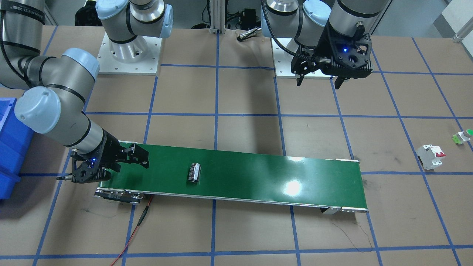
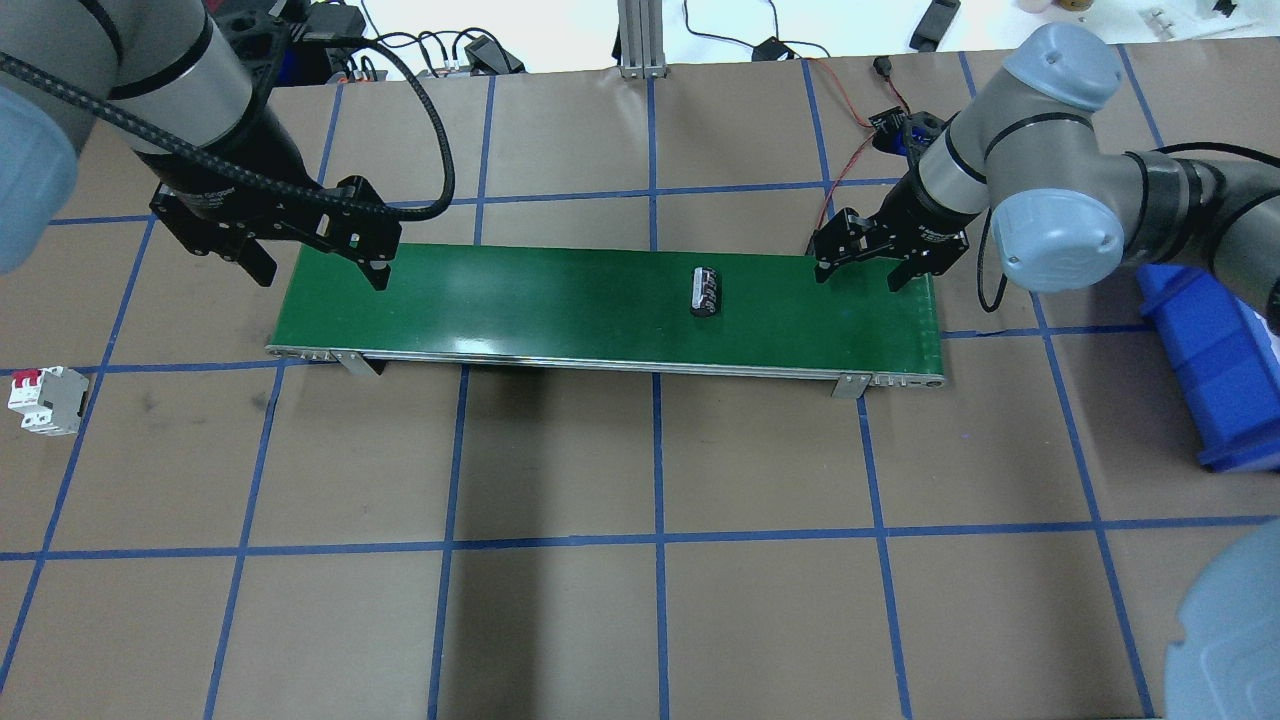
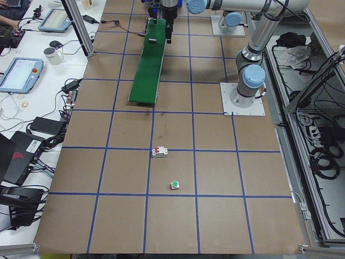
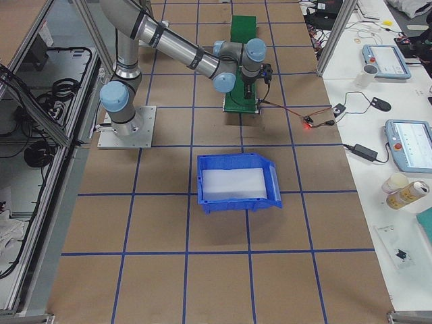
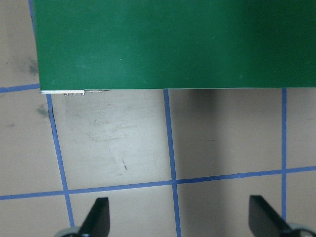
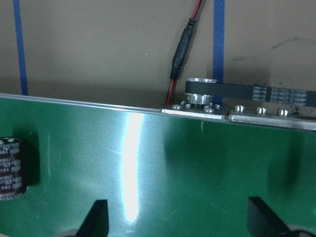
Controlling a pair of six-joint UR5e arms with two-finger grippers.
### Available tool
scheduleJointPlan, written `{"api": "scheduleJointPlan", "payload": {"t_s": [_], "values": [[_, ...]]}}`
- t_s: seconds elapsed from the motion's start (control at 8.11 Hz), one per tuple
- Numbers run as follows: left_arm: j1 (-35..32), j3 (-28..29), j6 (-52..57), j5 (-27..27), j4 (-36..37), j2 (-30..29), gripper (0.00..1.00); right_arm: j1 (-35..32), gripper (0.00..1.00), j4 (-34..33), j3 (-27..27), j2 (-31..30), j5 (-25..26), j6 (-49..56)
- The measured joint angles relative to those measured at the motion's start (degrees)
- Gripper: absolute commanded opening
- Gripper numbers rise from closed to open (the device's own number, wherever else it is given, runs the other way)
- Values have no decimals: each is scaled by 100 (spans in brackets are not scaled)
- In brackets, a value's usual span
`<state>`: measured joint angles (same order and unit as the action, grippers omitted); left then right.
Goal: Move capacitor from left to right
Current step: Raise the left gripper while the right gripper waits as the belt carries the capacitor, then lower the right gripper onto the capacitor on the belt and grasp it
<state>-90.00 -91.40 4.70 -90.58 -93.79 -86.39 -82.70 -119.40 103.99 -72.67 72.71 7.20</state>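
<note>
The capacitor [image 1: 194,172], a small black cylinder with silvery markings, lies on its side on the green conveyor belt [image 1: 258,173]. In the overhead view the capacitor [image 2: 707,290] sits right of the belt's middle. My right gripper [image 2: 860,277] is open and empty over the belt's right end, a short way from the capacitor. The right wrist view shows the capacitor [image 6: 10,168] at the left edge, ahead of the open gripper [image 6: 178,219]. My left gripper [image 2: 322,275] is open and empty high above the table beside the belt. The left wrist view shows its fingers [image 5: 98,219] over bare table.
A white circuit breaker with red switches [image 2: 45,400] and a green-capped push button [image 1: 462,136] lie on the table beyond the belt's left end. A blue bin [image 2: 1215,360] stands to the right of the belt. A red cable [image 1: 136,225] runs from the belt's right end.
</note>
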Motion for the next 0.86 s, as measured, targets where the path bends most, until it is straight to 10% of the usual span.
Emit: {"api": "scheduleJointPlan", "payload": {"t_s": [0.86], "values": [[0, 0, 2, 3, -4, 0, 100, -308, 95, -234, -85, 80, 7, -763]]}}
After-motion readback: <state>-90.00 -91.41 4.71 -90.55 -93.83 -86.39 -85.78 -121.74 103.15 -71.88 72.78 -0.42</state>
